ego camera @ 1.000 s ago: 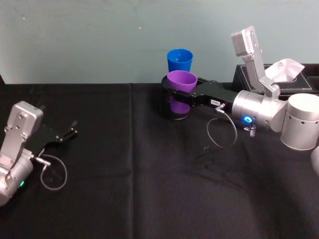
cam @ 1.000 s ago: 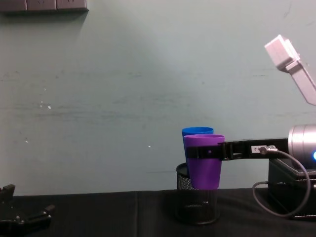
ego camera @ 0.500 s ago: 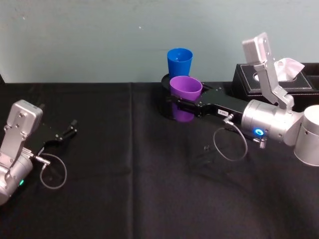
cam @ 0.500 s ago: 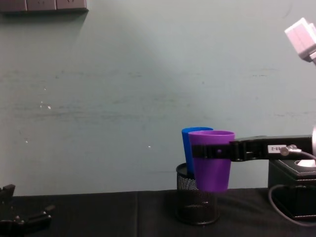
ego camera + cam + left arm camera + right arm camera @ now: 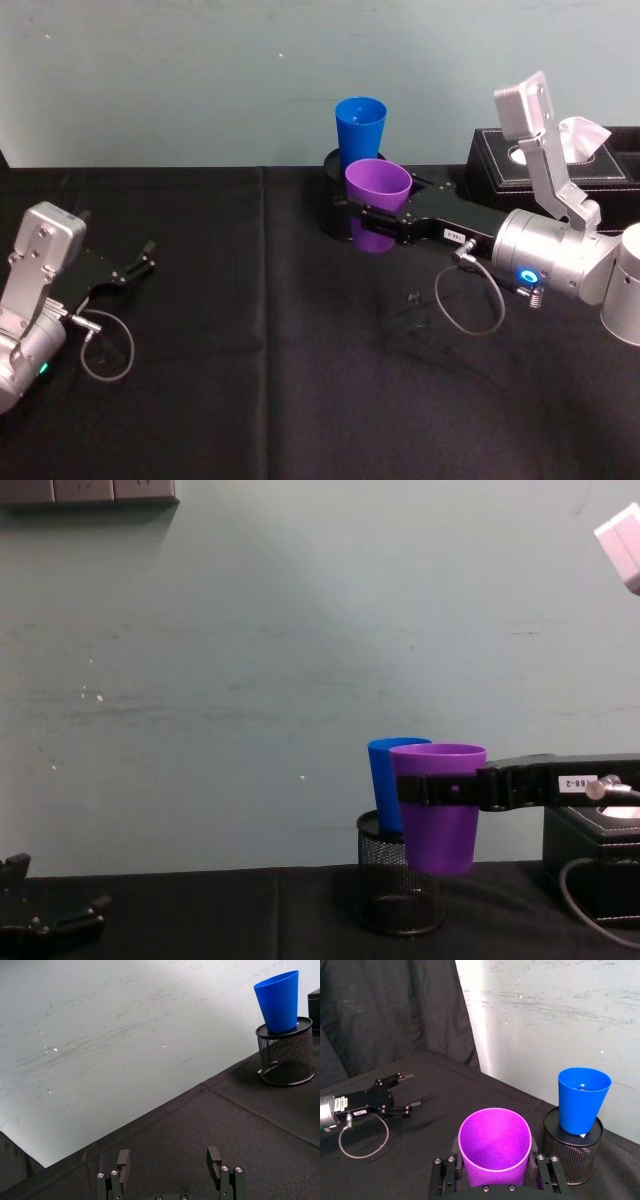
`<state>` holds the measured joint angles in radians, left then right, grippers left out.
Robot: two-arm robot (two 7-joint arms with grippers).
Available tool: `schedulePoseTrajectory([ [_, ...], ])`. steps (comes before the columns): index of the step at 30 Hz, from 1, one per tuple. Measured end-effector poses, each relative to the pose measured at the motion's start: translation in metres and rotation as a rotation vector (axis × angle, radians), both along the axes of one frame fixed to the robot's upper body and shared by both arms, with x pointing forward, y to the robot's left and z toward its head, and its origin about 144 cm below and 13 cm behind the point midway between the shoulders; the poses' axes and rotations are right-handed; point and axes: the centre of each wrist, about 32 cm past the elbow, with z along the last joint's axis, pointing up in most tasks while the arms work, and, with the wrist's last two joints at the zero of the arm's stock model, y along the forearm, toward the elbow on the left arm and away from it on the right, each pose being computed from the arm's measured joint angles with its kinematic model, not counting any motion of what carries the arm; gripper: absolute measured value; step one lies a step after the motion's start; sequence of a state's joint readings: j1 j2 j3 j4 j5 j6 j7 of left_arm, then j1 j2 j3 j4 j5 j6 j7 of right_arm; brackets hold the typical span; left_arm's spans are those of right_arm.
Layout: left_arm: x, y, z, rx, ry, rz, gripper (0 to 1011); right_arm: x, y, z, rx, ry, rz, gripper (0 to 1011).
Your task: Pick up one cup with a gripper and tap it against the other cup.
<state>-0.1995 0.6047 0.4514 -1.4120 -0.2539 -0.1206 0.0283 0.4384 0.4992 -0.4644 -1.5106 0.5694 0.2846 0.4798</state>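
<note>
Risk: purple cup (image 5: 378, 185), clamped in right hand (image 5: 375, 214), is held just beside mesh holder (image 5: 286, 1062); blue cup (image 5: 360, 125) is perched on upturned holder's flat top & could be toppled w/ too hard a tap. Left hand (image 5: 126, 270) is parked wide, well apart from holder.

Silver-grey arms (image 5: 552, 262) with black jaws and looping cables (image 5: 437, 295); the right bears a blue light ring (image 5: 527, 275).

Purple cup (image 5: 378, 186), blue cup (image 5: 360, 125): smooth plastic. Pen holder (image 5: 286, 1057): black wire mesh. Tablecloth (image 5: 250, 330): matt black cloth.
</note>
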Motion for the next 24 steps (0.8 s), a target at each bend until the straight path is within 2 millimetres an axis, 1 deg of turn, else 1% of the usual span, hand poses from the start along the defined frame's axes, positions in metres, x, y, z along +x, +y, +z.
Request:
schedulePoseTrajectory([
  [21, 0.0, 0.0, 0.0, 0.0, 0.0, 0.0, 1000, 0.0017, 0.0001, -0.0002, 0.001, 0.0, -0.001, 724],
  [24, 0.0, 0.0, 0.0, 0.0, 0.0, 0.0, 1000, -0.0008, -0.0026, -0.0067, -0.003, -0.004, -0.005, 724],
])
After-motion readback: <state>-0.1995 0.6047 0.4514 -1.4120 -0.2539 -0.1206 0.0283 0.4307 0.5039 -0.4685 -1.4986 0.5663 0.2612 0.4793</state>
